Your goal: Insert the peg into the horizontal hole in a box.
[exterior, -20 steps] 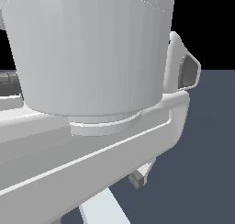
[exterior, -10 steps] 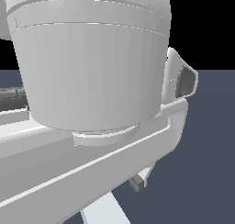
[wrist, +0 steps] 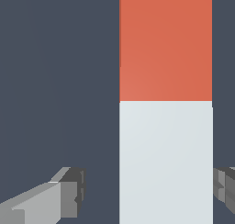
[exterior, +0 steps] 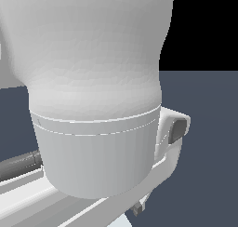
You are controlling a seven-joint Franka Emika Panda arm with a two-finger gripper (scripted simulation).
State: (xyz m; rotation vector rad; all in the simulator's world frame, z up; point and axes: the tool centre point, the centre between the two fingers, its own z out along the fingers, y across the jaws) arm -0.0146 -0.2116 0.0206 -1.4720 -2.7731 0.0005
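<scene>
wrist view: we see the peg (wrist: 165, 106) lying on the dark surface (wrist: 59, 81), orange-red end away from the pincer (wrist: 149, 193), white part between its fingers (wrist: 69, 193). pincer spread wide; one finger well clear of the peg, the other just beside it, gripping nothing. exterior view: the arm (exterior: 93, 82) blocks nearly everything.

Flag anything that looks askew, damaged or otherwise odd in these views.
Nothing looks damaged or spilled. The peg lies straight between the open gripper fingers, nearer one finger. The arm blocks most of the exterior view.
</scene>
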